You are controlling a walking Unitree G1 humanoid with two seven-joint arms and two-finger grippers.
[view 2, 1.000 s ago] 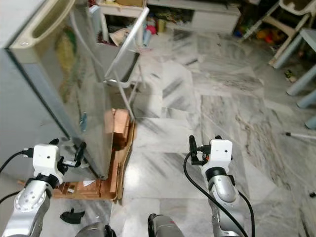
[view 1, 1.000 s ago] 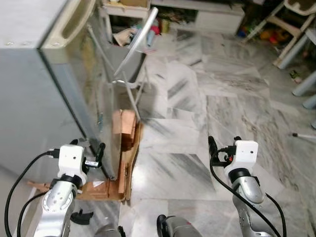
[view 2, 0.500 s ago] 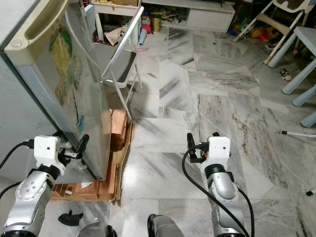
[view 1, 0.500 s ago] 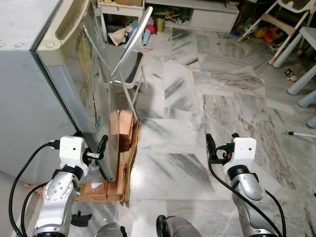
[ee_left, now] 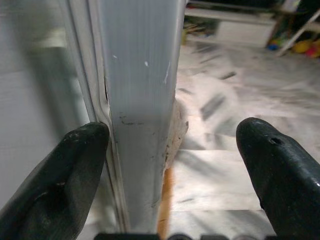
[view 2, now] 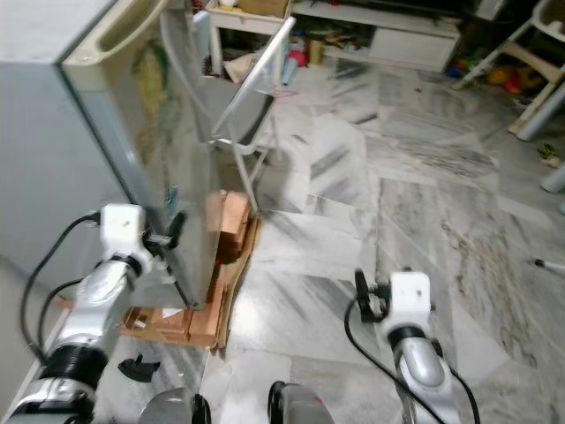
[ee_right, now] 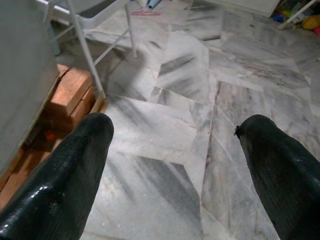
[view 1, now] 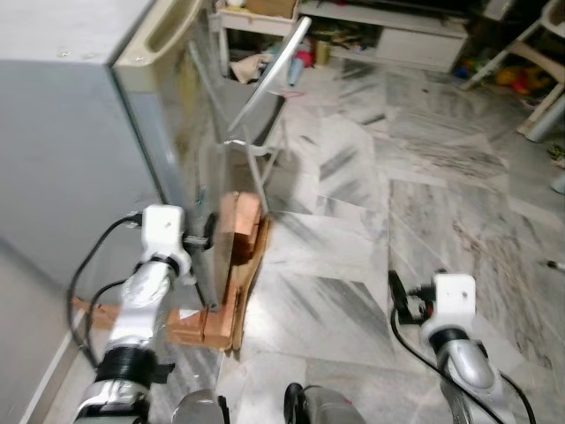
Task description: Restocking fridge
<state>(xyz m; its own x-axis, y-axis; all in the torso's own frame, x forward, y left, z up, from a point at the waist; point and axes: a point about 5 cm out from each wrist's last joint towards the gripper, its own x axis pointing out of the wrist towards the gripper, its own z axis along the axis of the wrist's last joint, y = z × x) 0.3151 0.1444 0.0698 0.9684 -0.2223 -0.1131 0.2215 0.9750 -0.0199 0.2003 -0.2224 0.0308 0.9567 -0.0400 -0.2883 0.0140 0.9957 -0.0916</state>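
fridge: grey cabinet on robot's L side, door shut, pale recessed handle along top edge of door. Stands on wood blocks and flattened cardboard on marble floor.
door edge: vertical corner of fridge door, seal strip beside it. In L wrist view it sits between the two black fingers.
left gripper: fingers spread wide, one each side of door edge, not yet clamped. Nothing held.
change vs 0.5 s ago: L arm reaches further fwd; gripper was near the door's edge, now straddling it. Whole head view has also shifted and blurred, so camera moved too; fridge itself looks unmoved, door as shut as before.
right gripper: well above bare floor, well apart from fridge, fingers wide apart, empty. Roughly same pose as before, idle.
meaning for task: judged as early stage, opening the door. Edge now lined up inside the L fingers, so next move prob. pinch or hook the edge and pull outward.
stock: no items to load visible in either gripper.
risk: folding chair leans just beyond the door; door swing could hit it. Smooth edge, grip may slip.
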